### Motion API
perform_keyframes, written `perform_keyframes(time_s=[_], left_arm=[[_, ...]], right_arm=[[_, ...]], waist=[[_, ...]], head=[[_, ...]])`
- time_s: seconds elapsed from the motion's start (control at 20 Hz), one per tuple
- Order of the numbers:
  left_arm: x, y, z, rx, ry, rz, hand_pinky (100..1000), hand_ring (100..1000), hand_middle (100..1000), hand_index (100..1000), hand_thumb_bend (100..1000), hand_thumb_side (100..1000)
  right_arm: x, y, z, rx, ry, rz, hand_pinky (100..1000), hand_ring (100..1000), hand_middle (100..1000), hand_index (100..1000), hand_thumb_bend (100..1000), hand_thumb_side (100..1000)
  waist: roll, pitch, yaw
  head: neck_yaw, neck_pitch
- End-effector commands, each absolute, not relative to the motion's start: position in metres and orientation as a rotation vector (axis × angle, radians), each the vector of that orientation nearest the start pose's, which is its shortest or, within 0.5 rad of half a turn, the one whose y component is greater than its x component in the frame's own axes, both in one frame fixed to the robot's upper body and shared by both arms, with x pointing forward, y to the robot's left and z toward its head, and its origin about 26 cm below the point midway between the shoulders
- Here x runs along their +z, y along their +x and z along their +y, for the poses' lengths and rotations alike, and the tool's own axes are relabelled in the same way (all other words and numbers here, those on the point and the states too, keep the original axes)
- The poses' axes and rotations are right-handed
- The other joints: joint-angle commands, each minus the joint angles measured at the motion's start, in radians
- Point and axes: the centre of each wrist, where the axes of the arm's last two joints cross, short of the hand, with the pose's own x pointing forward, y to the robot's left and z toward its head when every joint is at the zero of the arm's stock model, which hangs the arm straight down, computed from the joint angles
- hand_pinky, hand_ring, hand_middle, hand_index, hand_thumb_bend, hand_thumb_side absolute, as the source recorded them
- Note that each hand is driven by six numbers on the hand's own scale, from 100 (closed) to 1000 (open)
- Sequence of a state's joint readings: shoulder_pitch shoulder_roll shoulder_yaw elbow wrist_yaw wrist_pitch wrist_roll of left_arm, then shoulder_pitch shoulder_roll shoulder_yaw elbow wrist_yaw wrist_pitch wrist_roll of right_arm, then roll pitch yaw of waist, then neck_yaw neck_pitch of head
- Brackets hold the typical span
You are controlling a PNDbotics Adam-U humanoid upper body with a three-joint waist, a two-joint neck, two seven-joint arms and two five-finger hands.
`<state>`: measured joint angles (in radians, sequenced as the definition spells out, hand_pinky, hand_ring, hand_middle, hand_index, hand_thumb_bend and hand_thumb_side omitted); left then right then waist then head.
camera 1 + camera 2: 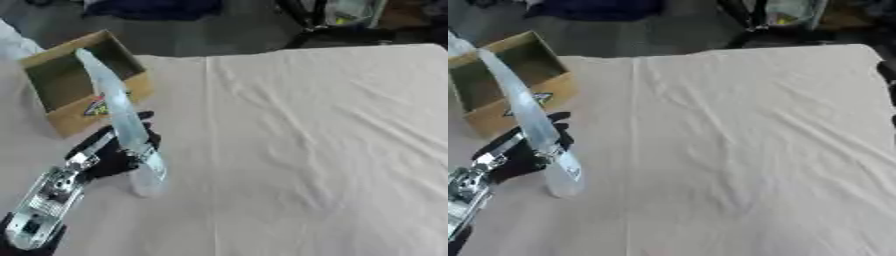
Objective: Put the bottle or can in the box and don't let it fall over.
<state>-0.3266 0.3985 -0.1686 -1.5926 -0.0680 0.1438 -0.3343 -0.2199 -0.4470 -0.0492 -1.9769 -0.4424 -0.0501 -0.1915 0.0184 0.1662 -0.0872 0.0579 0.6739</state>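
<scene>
Worktop: a table covered with a creased cream cloth [306,150], most of it bare.
Box: an open cardboard box [61,80] stood at the far left corner of the cloth, turned at an angle, opening up; a small coloured mark showed on its near wall, unreadable.
Bottle: a clear, tall bottle [118,107] was near the left edge, just in front of the box. It was smeared in both views. It leaned, its top slanting up and left over the box's opening, its base low and toward the near side. Whether the base touched the cloth could not be told.
Bottle vs box: the bottle was not set down inside the box; only its upper end overlapped the opening in the views.
Left hand: the black left hand [109,155] came in from the near left corner on a silver forearm [44,205]. Its fingers were curled round the bottle's lower part, dark fingers showing on both sides of the clear body.
Right hand: only a bit of its black fingers seen, at the right edge of the right eye view.
Background: dark floor and dark items beyond the far edge, not made out.
</scene>
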Motion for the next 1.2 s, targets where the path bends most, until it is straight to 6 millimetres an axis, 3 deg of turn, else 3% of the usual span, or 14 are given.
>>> perform_keyframes(time_s=[0.05, 0.65, 0.8, 1.2], left_arm=[[0.093, 0.349, 0.271, -0.812, 0.05, -1.533, 1000, 1000, 1000, 549, 100, 400], [0.081, 0.351, 0.275, -0.753, 0.061, -1.497, 1000, 1000, 1000, 318, 100, 407], [0.079, 0.351, 0.275, -0.736, 0.065, -1.493, 1000, 1000, 1000, 145, 100, 412], [0.078, 0.35, 0.274, -0.732, 0.056, -1.507, 1000, 1000, 1000, 122, 100, 424]], right_arm=[[0.203, 0.29, -0.301, -0.001, 0.051, -2.251, 1000, 1000, 953, 1000, 100, 470], [0.203, 0.291, -0.3, 0.003, 0.054, -2.251, 1000, 1000, 953, 1000, 100, 470], [0.203, 0.291, -0.3, 0.002, 0.054, -2.251, 1000, 1000, 953, 1000, 100, 470], [0.203, 0.291, -0.3, 0.002, 0.056, -2.251, 1000, 1000, 953, 1000, 100, 470]], waist=[[-0.002, -0.008, -0.001], [-0.002, -0.008, -0.001], [-0.002, -0.008, -0.001], [-0.002, -0.008, -0.003]], head=[[-0.004, -0.015], [-0.003, -0.015], [-0.004, -0.015], [-0.005, -0.014]])
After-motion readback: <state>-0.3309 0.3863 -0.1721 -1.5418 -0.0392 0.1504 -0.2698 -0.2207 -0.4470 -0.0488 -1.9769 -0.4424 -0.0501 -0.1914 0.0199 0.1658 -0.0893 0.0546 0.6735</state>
